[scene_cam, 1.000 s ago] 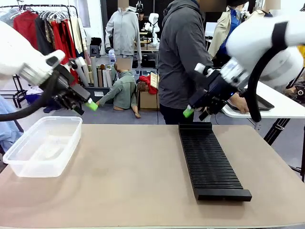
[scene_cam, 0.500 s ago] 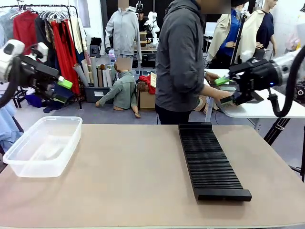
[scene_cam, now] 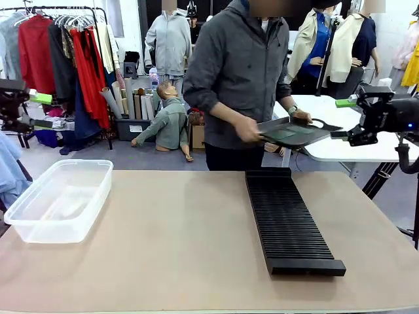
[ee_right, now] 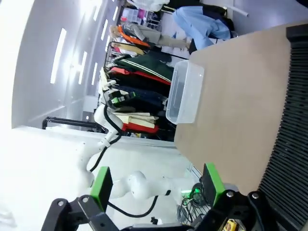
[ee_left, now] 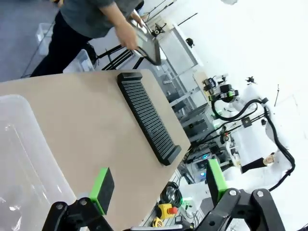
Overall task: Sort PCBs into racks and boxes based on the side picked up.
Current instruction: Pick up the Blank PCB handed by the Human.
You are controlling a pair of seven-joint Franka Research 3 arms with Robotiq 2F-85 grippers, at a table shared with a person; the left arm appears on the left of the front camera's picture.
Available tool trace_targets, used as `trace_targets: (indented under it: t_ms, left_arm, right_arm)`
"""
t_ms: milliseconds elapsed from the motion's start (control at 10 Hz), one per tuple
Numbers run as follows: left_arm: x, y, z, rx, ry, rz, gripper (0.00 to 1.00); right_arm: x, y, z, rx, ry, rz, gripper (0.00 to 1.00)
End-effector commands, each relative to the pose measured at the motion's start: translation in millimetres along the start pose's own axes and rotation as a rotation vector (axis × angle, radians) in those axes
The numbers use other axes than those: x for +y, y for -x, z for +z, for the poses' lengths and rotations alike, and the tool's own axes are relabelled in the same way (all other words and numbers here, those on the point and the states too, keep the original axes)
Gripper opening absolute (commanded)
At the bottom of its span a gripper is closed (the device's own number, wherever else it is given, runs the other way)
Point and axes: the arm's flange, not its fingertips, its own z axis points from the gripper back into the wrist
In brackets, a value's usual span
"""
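PCBs [scene_cam: 286, 135] lie on a dark shallow tray [scene_cam: 325, 126] that a person holds in both hands at the far side of the table [scene_cam: 163, 255], above the far end of the rack [scene_cam: 288, 219]. The black rack lies right of the middle, running near to far. The clear box [scene_cam: 65, 226] stands at the left edge. The left gripper [scene_cam: 42, 110] hangs at the far left, above the table, its fingers spread wide with nothing between them. The right gripper [scene_cam: 342, 119], just right of the tray, is spread and empty too.
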Motion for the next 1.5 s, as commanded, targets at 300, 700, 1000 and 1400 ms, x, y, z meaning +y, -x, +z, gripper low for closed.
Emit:
trace_targets:
  t_ms: [300, 700, 1000, 1400]
  left_arm:
    - [16.6, 13.8, -3.0, -0.010, 0.033, 0.020, 1.00]
    - [16.6, 13.8, -3.0, -0.010, 0.033, 0.020, 1.00]
    - [16.6, 13.8, -3.0, -0.010, 0.033, 0.020, 1.00]
    - [16.6, 13.8, -3.0, -0.010, 0.033, 0.020, 1.00]
  right_arm:
    - [-7.5, 0.2, 1.2, -0.002, -0.017, -0.009, 1.00]
    - [-7.5, 0.2, 1.2, -0.002, -0.017, -0.009, 1.00]
    - [-7.5, 0.2, 1.2, -0.002, -0.017, -0.009, 1.00]
    - [-7.5, 0.2, 1.2, -0.002, -0.017, -0.009, 1.00]
